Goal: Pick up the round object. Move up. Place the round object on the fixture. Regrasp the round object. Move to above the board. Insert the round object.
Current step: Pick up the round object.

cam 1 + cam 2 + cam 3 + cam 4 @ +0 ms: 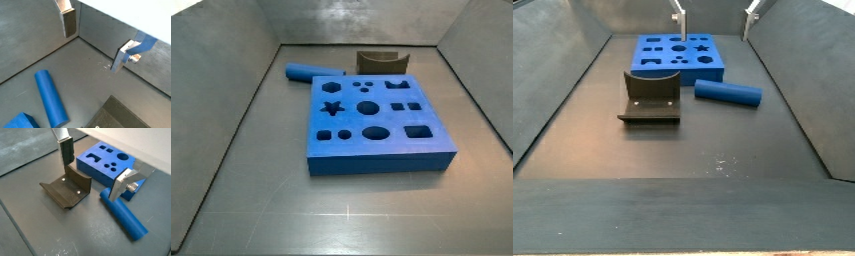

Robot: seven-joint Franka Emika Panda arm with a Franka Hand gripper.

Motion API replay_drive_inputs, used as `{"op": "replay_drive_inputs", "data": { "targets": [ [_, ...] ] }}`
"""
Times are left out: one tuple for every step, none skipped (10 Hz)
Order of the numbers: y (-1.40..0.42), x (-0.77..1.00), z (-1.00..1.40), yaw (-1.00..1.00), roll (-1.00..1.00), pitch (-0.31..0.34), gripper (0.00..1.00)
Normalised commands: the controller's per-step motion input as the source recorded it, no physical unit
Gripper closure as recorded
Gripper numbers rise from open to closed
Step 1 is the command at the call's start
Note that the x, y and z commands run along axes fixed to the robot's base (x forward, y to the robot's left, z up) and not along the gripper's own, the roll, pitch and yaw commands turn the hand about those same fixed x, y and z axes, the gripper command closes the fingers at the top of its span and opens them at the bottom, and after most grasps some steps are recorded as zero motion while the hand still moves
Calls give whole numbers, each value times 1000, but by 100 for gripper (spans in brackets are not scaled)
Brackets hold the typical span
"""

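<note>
- The fixture [649, 98] stands nearest in a side view: a dark L-shaped bracket on a base plate, with open grey floor on the near side of it.
- The round object [728, 93], a plain blue cylinder with round ends, lies flat on the floor just beside the fixture and close against the board's edge; nothing holds it.
- The board [680, 56], a thick blue slab with circle, star, square and hexagon holes, sits just behind the fixture, near the far wall.
- The gripper [714, 14] hangs above the fixture and cylinder, its silver fingers [64, 147] spread wide apart with nothing between them.
</note>
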Motion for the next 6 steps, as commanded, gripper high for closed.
{"op": "replay_drive_inputs", "data": {
  "targets": [
    [0, -3, 0, 0, 10, 0, 0],
    [-223, -9, -217, 246, 91, 0, 0],
    [-311, 0, -260, 674, 131, 0, 0],
    [-249, -37, -237, 863, 31, 0, 0],
    [-174, -106, -246, 1000, 0, 0, 0],
    [-151, -94, -246, 1000, 0, 0, 0]
  ]
}}
